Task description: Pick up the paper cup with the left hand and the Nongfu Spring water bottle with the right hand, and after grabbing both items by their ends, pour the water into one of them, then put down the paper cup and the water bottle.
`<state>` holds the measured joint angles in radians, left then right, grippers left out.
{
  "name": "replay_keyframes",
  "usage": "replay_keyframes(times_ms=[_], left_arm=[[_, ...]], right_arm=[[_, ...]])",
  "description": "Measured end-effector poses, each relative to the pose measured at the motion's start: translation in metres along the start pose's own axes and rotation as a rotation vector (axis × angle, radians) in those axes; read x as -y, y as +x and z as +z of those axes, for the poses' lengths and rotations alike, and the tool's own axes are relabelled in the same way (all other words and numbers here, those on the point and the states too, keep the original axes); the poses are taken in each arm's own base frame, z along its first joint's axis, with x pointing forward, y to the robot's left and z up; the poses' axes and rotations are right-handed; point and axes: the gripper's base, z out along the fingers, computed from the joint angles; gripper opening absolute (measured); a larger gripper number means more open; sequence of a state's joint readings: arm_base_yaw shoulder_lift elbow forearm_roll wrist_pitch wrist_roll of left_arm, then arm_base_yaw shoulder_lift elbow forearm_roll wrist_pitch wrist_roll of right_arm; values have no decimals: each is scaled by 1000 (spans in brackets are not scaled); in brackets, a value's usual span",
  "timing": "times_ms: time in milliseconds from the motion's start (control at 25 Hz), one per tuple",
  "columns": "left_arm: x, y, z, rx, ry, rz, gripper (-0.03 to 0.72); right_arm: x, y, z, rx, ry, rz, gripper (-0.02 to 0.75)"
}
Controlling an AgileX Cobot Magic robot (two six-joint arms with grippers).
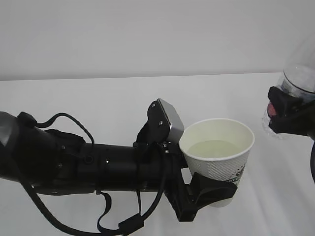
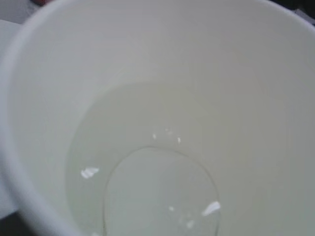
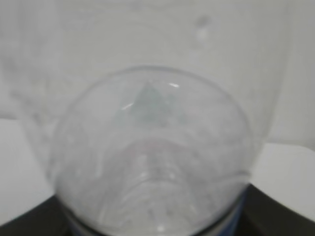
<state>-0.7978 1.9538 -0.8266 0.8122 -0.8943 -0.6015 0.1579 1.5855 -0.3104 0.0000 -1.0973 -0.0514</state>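
Observation:
The white paper cup [image 1: 220, 166] hangs above the table, upright, with water [image 1: 215, 148] in its lower part. My left gripper [image 1: 209, 191] is shut on the cup's lower end, black fingers wrapped round its base. The left wrist view looks straight into the cup [image 2: 162, 88], where the water [image 2: 157, 191] glints; the fingers are hidden there. At the right edge, my right gripper [image 1: 291, 117] is shut on the Nongfu Spring water bottle [image 1: 301, 73], to the right of the cup and apart from it. The bottle's clear rounded body [image 3: 152, 162] fills the right wrist view.
A white table [image 1: 98, 103] runs under both arms, with a plain white wall behind it. The bulky left arm [image 1: 74, 164] with its looping cables lies across the lower left of the exterior view.

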Motion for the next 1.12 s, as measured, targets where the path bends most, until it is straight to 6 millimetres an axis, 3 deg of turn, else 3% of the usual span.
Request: replay_keyframes(times_ms=[440, 1120], left_arm=[[0, 0, 0, 0, 0, 0, 518], [0, 0, 0, 0, 0, 0, 518]], right_arm=[[-1, 29, 14, -111, 5, 5, 421], [-2, 55, 75, -128, 4, 5, 421]])
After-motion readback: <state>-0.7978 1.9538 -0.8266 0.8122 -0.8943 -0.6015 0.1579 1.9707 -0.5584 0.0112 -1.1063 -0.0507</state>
